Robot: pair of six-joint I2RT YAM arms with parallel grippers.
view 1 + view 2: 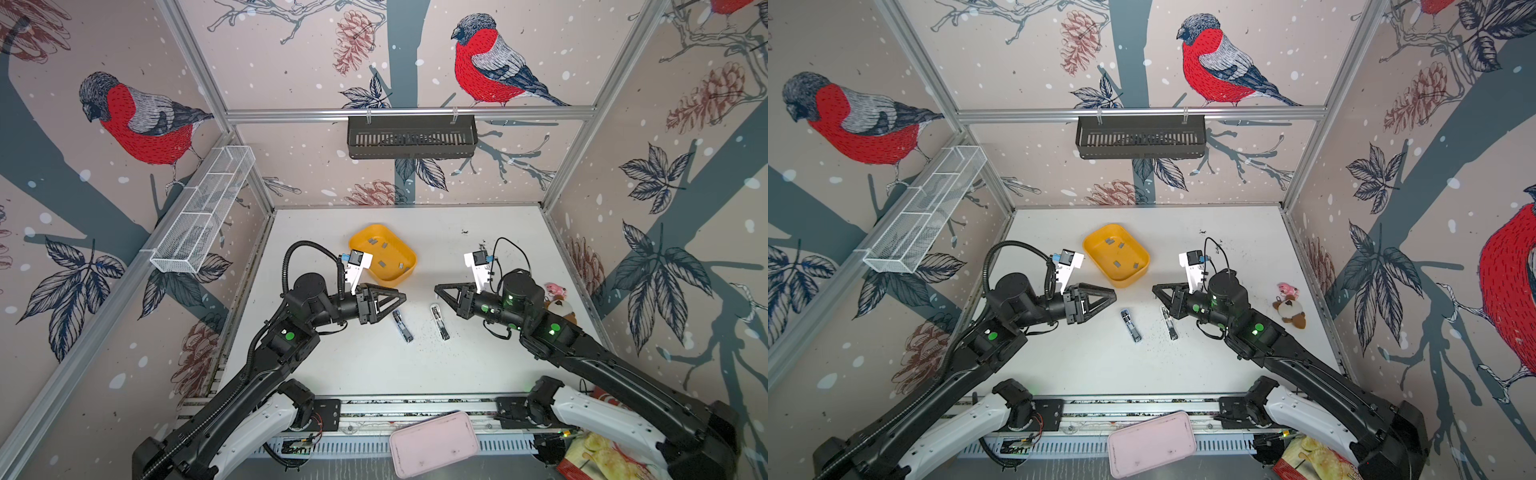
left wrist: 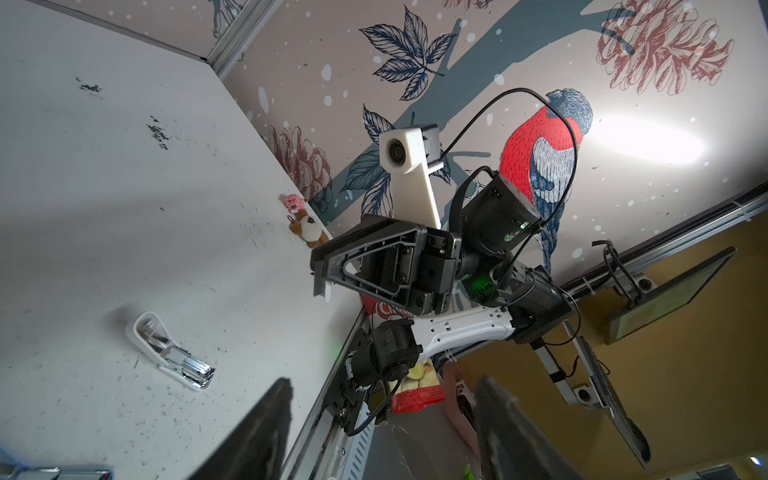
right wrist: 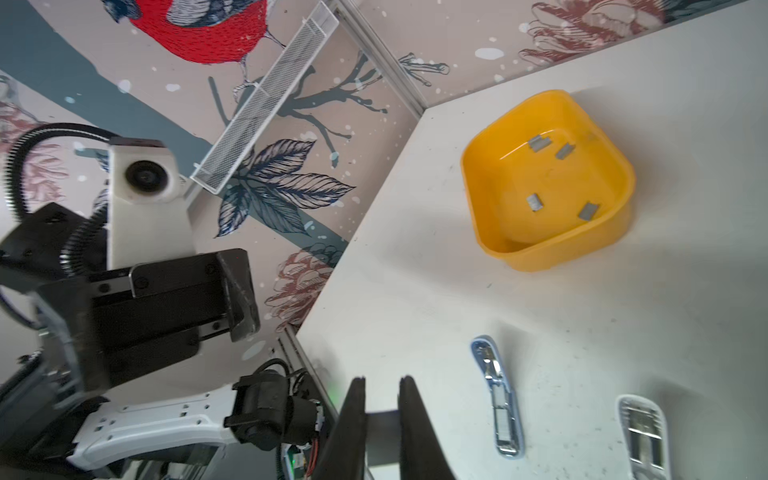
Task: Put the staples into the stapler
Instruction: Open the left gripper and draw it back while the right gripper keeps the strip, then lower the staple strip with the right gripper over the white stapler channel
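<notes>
Where bird-print walls (image 1: pixel 457 166) ring the speckled table (image 1: pixel 374 365), left gripper (image 1: pixel 402 296) gapes — right gripper (image 1: pixel 436 289) pinches staples (image 2: pixel 327 291).

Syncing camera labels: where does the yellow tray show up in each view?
Both top views: yellow tray mid-table, behind the white stapler, toward the back wall.
Left wrist: not in it.
Right wrist: on the table beyond the white stapler, four staples visible inside.
Shared landmark: the open white stapler, lying on the table in all four views.
</notes>
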